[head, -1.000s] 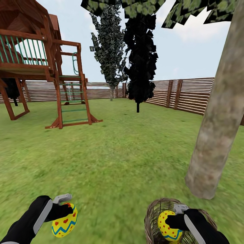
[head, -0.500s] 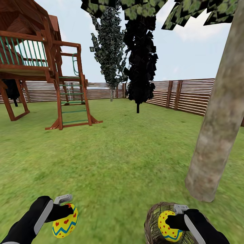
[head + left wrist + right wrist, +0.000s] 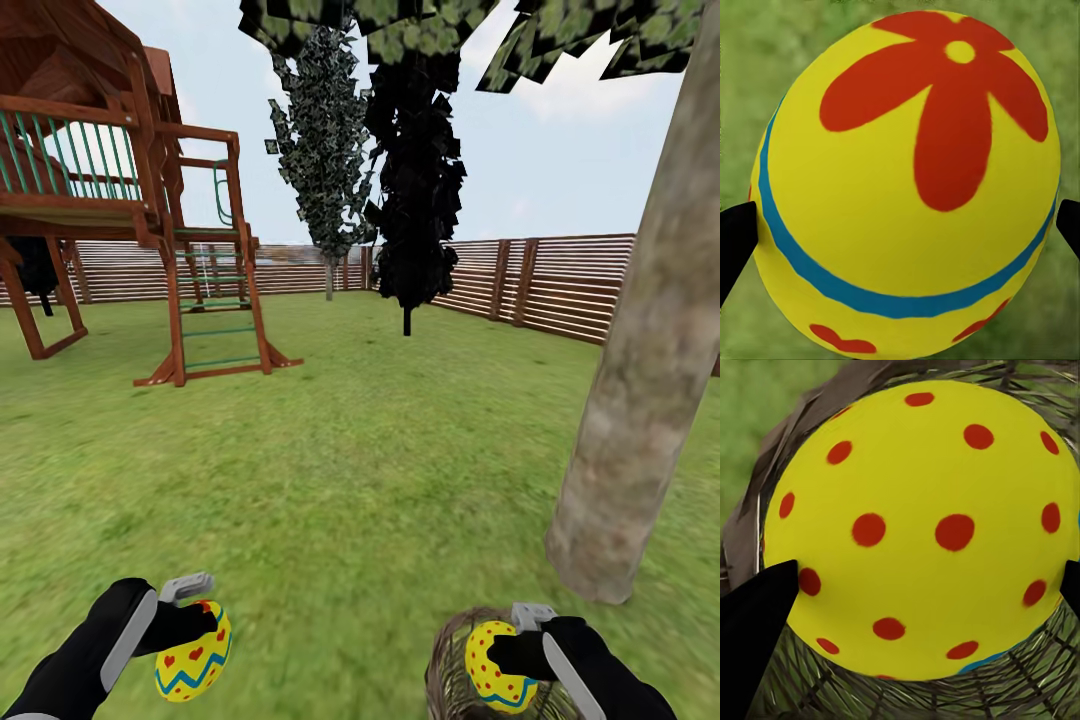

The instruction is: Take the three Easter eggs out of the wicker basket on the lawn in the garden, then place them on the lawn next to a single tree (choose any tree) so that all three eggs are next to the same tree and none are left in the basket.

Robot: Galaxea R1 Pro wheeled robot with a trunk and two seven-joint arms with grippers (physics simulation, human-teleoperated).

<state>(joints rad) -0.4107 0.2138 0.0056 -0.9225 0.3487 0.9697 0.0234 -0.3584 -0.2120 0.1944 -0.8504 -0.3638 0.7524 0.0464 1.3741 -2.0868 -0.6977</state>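
Left gripper (image 3: 197, 640): It is at about 7 o'clock in the head view. Its two black fingers (image 3: 735, 244) pinch a yellow egg from both sides.

Left egg (image 3: 193, 652): It is yellow with red hearts and a blue zigzag line. The left wrist view shows a big red flower and a blue band on it (image 3: 907, 187). It hangs in the air over the grass, well apart from the basket.

Right gripper (image 3: 497, 655): It is at about 5 o'clock in the head view. Its black fingers (image 3: 754, 619) squeeze a second egg, one on each side.

Right egg (image 3: 492, 668): It is yellow with lots of red dots (image 3: 922, 529), and a bit of blue shows low down. It is right above the open mouth of the basket.

Wicker basket (image 3: 452, 660): It is brown and woven, and it sits on the grass under the right egg. Its rim (image 3: 787, 442) shows behind the egg in the right wrist view. I cannot tell what else is inside it.

Tree (image 3: 645, 370): It has a thick pale trunk at about 3 o'clock. It leans a little. Its foot is near the basket, just past it.

Lawn (image 3: 380, 470): It is wide green grass in the middle.

Playhouse (image 3: 120, 190): It is made of brown wood with a ladder, far off at 10 o'clock.

Black tree (image 3: 415, 170): It is thin and dark, far off at 12 o'clock. A grey-green tree (image 3: 322, 150) stands just beside it.

Fence (image 3: 545, 282): It is made of brown slats and runs along the far edge of the grass.
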